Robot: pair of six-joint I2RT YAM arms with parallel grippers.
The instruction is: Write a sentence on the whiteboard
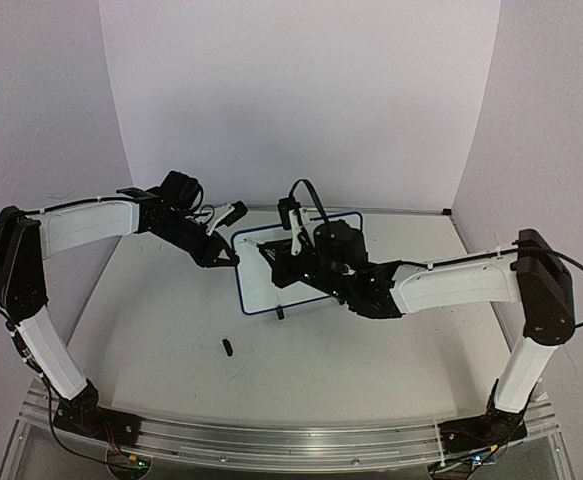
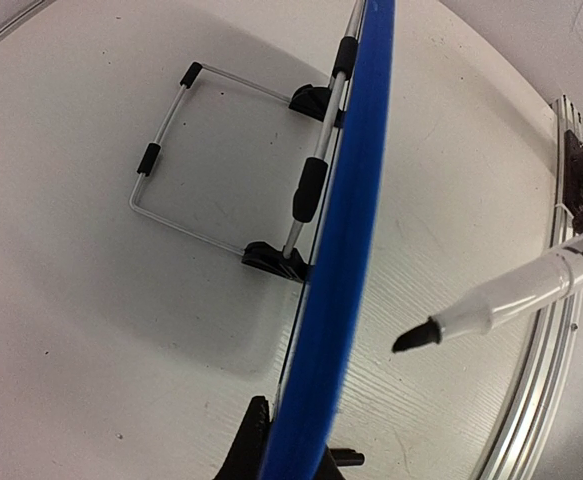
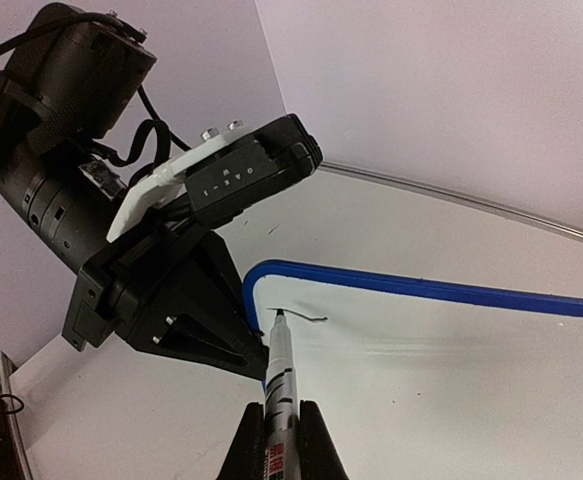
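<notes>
The whiteboard (image 1: 259, 288) stands near the middle of the table, white with a blue rim (image 2: 346, 250). My left gripper (image 1: 233, 258) is shut on its left edge, a black finger on each side of the rim (image 2: 296, 452). My right gripper (image 3: 281, 435) is shut on a white marker (image 3: 280, 375). The marker's black tip is just off the board face (image 3: 451, 370) close to the upper left corner. The sentence shows only as one short thin black stroke (image 3: 306, 317) running right from the tip. The same marker (image 2: 511, 300) appears in the left wrist view, in front of the board.
A thin wire stand (image 2: 186, 150) and black clip feet (image 2: 271, 258) hold the board up from behind. A small black object (image 1: 227, 348) lies on the table in front of the board. White walls close in the table at the back and sides.
</notes>
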